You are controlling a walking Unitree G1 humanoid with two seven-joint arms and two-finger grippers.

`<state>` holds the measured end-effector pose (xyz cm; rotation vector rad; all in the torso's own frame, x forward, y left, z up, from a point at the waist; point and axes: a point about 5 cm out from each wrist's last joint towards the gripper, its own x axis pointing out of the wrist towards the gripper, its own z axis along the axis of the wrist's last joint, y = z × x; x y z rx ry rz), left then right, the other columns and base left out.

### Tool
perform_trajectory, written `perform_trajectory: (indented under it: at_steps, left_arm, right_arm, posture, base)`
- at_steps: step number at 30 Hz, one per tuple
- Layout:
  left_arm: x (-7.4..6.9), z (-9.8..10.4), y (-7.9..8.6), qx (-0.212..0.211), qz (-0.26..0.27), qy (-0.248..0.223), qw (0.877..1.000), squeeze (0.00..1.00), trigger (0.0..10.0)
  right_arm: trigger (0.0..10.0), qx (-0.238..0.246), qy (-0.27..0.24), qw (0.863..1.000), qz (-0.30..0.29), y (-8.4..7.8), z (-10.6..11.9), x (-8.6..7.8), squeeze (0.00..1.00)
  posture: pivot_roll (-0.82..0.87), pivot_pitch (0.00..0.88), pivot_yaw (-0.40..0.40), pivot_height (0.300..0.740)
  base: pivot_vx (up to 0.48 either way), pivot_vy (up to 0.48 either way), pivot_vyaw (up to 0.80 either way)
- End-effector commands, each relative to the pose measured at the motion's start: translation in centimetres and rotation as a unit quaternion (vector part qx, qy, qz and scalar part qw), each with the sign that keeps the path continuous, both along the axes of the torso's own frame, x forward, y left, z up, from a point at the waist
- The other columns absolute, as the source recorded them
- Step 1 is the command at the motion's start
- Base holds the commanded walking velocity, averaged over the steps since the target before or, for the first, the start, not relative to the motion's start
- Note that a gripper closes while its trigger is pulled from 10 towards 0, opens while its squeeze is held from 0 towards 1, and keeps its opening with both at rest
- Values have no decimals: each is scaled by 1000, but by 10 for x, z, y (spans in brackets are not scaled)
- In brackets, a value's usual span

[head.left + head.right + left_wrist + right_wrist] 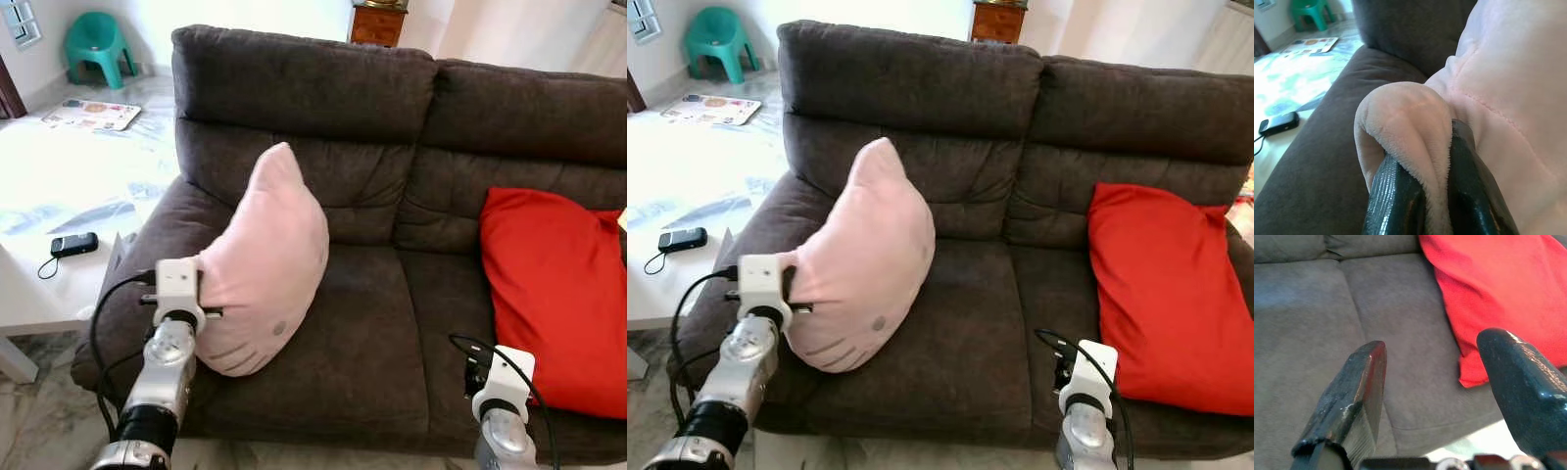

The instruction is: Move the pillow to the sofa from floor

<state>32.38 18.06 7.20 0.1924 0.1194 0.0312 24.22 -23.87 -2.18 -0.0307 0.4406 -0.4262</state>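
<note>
Pillow, pink and plush, stands tilted on my sofa's left seat; left claw pinches its corner. Right claw gapes, near red cushion.

Pale pink pillow with grey stitched marks; dark brown sofa; red cushion; black fingers; teal chair; white tabletop.

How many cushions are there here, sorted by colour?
Pink pillow, pinched by the left gripper over the sofa: 1
Red cushion, lying on the sofa's right seat: 1
Total: 2
</note>
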Motion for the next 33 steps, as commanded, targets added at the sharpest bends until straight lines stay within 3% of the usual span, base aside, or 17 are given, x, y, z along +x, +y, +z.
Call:
perform_trajectory:
  at_steps: [1,7,12,17,18,19,20,33]
  left_arm:
    - [-4,-5,3,11,-4,9,1000,0,10000]
    - [-5,-5,15,23,30,4,999,0,10000]
    - [-4,-1,28,-9,80,-7,997,0,10000]
    - [-4,-1,28,-9,78,-7,997,0,10000]
    - [-5,-2,27,-11,78,-6,997,278,10000]
    - [-5,-2,27,-12,78,-6,997,278,10000]
    - [-5,-3,25,-18,75,-7,997,1000,10000]
    - [-6,-3,24,-19,77,-11,997,1000,10000]
  right_arm:
    - [10000,3,-5,1000,-3,0,1,1,0]
    - [10000,4,-2,1000,-2,0,0,0,0]
    - [10000,3,-4,1000,-5,-1,1,0,0]
    - [10000,2,-3,1000,-3,-1,0,0,0]
    - [10000,3,-2,1000,-6,-1,0,0,0]
    - [10000,4,-3,1000,-7,-1,0,0,0]
    - [10000,2,-1,1000,-6,-1,0,0,0]
    - [10000,1,0,1000,-5,-2,0,0,0]
  posture:
    - [95,0,-104,740]
    - [96,0,-104,740]
    - [95,0,-103,740]
    - [93,0,-104,740]
    - [93,0,-104,740]
    - [93,0,-104,740]
    - [94,0,-103,740]
    - [90,0,-102,740]
  base:
    - [0,0,0]
    - [0,0,0]
    - [0,0,0]
    - [0,0,0]
    - [0,0,0]
    - [0,0,0]
    - [0,0,0]
    - [0,0,0]
